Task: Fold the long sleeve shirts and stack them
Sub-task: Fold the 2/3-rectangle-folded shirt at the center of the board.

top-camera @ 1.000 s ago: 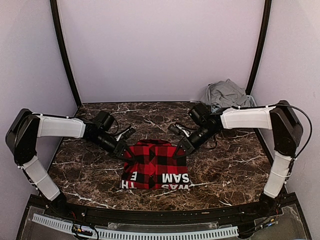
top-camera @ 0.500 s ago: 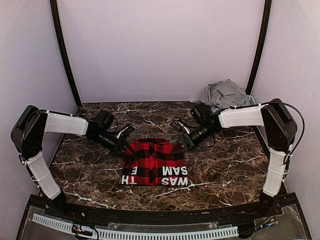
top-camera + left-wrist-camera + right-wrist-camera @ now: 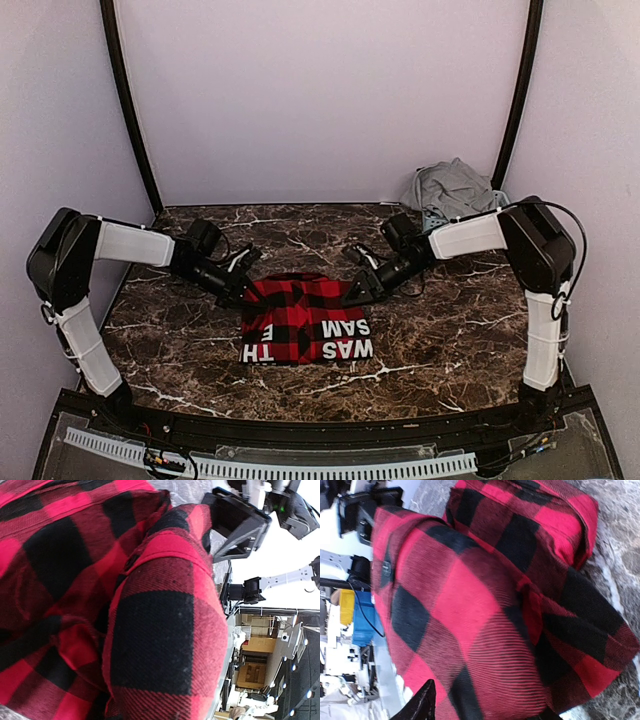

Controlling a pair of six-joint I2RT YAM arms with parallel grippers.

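The red-and-black check long sleeve shirt (image 3: 306,322) lies folded mid-table, with white letters along its near edge. My left gripper (image 3: 243,293) is at its far left corner, shut on the cloth. In the left wrist view the shirt (image 3: 150,630) fills the left and middle of the frame and hides the fingers. My right gripper (image 3: 353,293) is at the far right corner. In the right wrist view, that right gripper (image 3: 482,709) is open with the shirt's (image 3: 485,605) cloth bulging between its dark fingertips (image 3: 422,702). A plain grey shirt (image 3: 455,188) lies bunched at the back right.
The dark marble table (image 3: 460,330) is walled by pale panels, with black posts (image 3: 128,110) at the back corners. A white slatted strip (image 3: 270,466) runs along the near edge in front of the arm bases.
My right gripper has opened at the shirt's far right corner. Both arms have lowered and drawn slightly in, and the shirt now lies flatter and a little farther back.
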